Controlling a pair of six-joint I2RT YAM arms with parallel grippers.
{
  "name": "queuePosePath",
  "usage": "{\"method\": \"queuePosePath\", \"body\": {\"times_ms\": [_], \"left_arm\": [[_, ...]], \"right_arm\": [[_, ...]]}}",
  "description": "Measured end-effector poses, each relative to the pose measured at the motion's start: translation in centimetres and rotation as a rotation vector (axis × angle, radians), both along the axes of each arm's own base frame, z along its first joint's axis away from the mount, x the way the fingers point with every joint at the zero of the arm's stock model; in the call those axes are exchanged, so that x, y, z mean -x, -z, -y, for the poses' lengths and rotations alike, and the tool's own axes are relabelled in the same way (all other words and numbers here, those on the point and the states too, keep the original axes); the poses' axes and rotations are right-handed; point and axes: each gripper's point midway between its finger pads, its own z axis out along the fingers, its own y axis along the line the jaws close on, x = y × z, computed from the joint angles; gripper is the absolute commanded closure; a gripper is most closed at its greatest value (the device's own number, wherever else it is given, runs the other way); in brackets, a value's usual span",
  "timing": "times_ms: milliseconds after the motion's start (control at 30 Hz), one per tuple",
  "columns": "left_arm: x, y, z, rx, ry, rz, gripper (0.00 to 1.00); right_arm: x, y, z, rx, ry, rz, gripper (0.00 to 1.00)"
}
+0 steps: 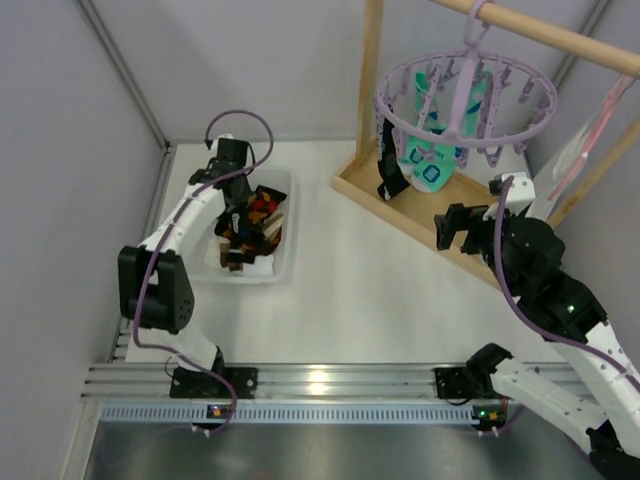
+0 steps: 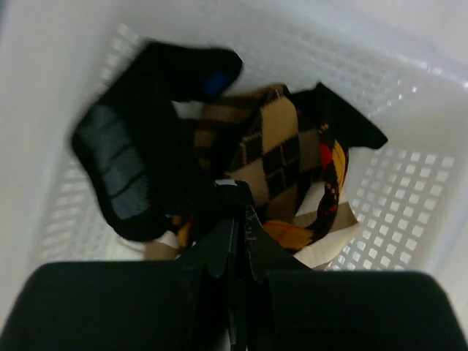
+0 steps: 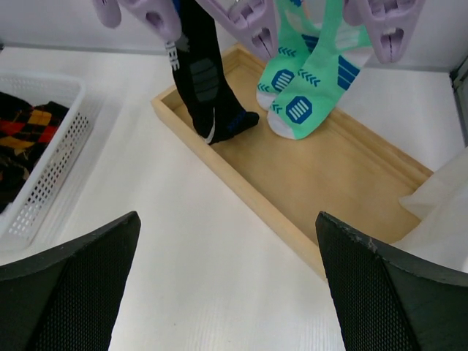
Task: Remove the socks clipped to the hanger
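Three socks (image 3: pixel 307 95) clipped on lavender hanger (image 1: pixel 462 105): one black, two mint-green.
Closed left gripper (image 2: pixel 238 219) over basket (image 2: pixel 409 197); right gripper (image 3: pixel 227 219) wide.

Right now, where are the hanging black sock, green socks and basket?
Hanging black sock (image 3: pixel 205 80): right wrist view, grey patch on its leg.
Green socks (image 3: pixel 313 73): right wrist view, both socks' legs and feet.
Basket (image 3: pixel 51 162): right wrist view, perforated side wall.

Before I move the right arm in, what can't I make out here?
Right wrist: the top edge cuts off where the hanging black sock and mint socks are clipped.
Top external: the hanger overlaps the mint socks, so their count is unclear.
Left wrist: blur hides whether the left gripper pinches a sock.
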Motion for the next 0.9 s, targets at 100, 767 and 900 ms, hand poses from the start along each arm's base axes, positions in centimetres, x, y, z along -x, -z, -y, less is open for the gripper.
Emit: {"method": "queuePosePath", "body": {"times_ms": [100, 767, 900], "left_arm": [[-0.5, 4.8, 2.0, 0.060, 0.043, -0.113, 1.00], [0.4, 9.1, 4.2, 0.148, -0.012, -0.168, 0.24], [0.6, 5.5, 4.1, 0.165, 0.000, -0.087, 0.07]], "right_arm": [[-0.2, 1.4, -0.5, 0.005, -0.015, -0.025, 0.01], [2.2, 3.6, 0.0, -0.093, -0.047, -0.005, 0.01], [2.6, 3.9, 0.2, -0.094, -0.046, -0.009, 0.01]]}}
